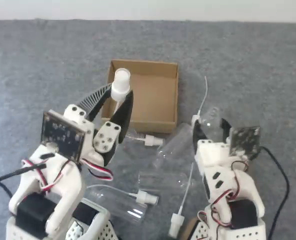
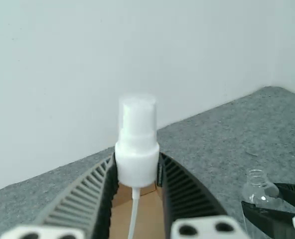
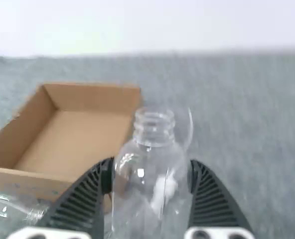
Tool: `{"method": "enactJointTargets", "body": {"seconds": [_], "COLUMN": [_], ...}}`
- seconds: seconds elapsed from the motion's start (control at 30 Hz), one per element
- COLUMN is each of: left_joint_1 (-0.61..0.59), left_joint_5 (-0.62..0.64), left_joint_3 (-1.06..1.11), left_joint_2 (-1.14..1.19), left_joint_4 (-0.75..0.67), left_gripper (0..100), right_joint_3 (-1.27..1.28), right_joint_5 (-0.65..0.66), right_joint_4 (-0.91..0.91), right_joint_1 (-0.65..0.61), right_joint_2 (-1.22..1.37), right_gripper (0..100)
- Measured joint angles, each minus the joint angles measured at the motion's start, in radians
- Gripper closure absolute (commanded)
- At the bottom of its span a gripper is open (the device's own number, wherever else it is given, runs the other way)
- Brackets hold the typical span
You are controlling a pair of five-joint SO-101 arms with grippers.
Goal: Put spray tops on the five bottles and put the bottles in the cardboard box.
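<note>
High view: holding spray top (image 1: 121, 80) tight in left gripper (image 1: 121, 94) above empty cardboard box (image 1: 153, 70), 12 o'clock; clamping uncapped bottle (image 1: 211, 117) in right gripper (image 1: 211, 128), 3 o'clock.
Left wrist view: pinching top's collar.
Right wrist view: gripping bare-necked bottle.
Probably early: nothing boxed, capping mostly ahead.

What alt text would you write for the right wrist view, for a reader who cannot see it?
A clear bottle with no spray top stands upright, held between the jaws of the right gripper. Beyond it, an open cardboard box sits on the grey table.
</note>
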Motion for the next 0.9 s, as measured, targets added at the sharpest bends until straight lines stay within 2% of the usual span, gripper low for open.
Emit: {"method": "enactJointTargets", "body": {"seconds": [0.23, 0.53, 0.9], "left_joint_1": [0.0, 0.0, 0.0], "left_joint_5": [0.006, 0.158, 0.218], "left_joint_3": [0.017, 0.072, 0.072], "left_joint_2": [-0.046, -0.048, -0.049], "left_joint_4": [0.0, -0.104, -0.13], "left_gripper": [99, 99, 99], "right_joint_3": [0.003, 0.003, 0.195], "right_joint_5": [0.046, 0.046, 0.054], "right_joint_4": [0.0, -0.009, -0.319], "right_joint_1": [-0.094, -0.207, -0.321], "right_joint_2": [0.002, 0.002, 0.002], "right_gripper": [92.8, 92.5, 92.5]}}
